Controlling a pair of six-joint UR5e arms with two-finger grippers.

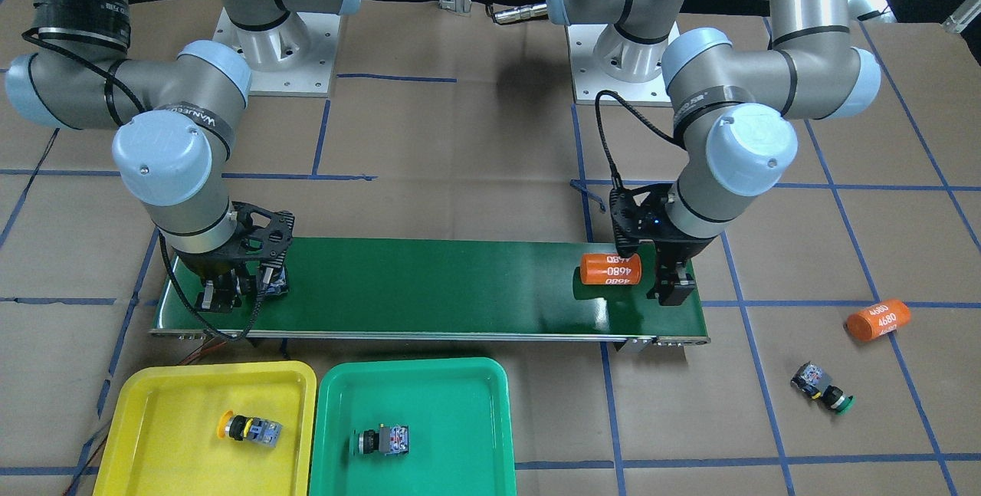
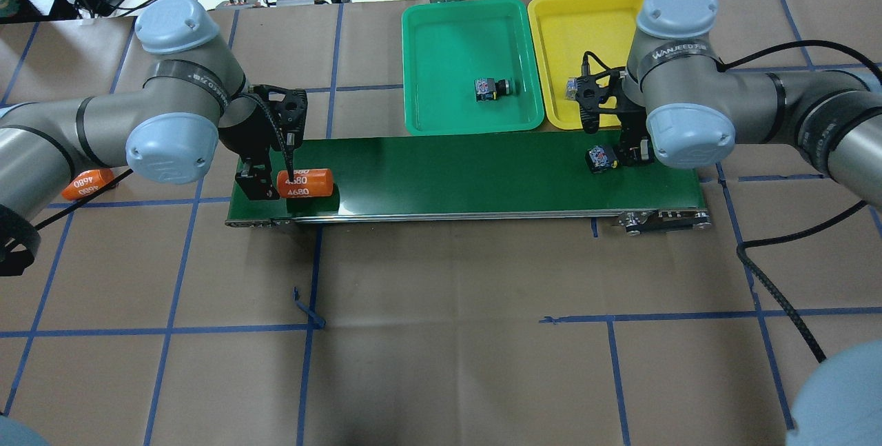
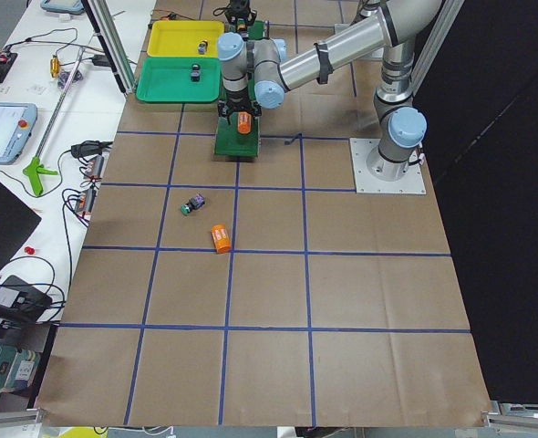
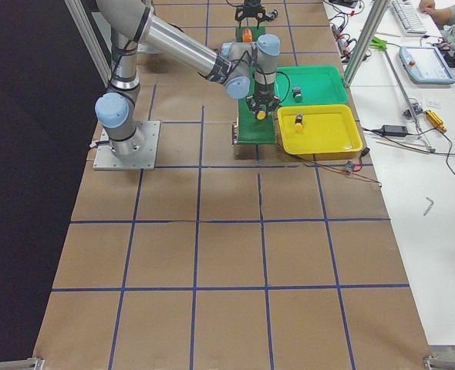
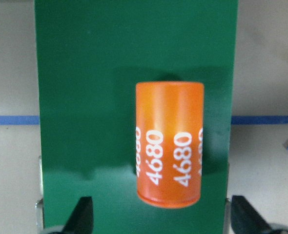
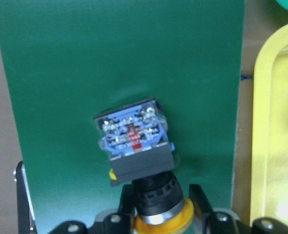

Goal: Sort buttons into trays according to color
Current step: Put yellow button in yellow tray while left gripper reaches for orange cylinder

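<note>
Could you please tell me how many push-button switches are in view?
4 buttons: one in the yellow tray, one in the green tray, a yellow-capped button on the conveyor belt at the right gripper, a green-capped button on the paper. None seems hidden.

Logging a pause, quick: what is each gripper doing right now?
Left gripper: open, by the orange cylinder, holding nothing.
Right gripper: shut on the yellow button.

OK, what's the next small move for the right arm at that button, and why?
Probably lift the right end effector with the yellow-capped button. Its fingers hold the black collar; the button lies on the belt beside the yellow tray, where it likely belongs.
</note>
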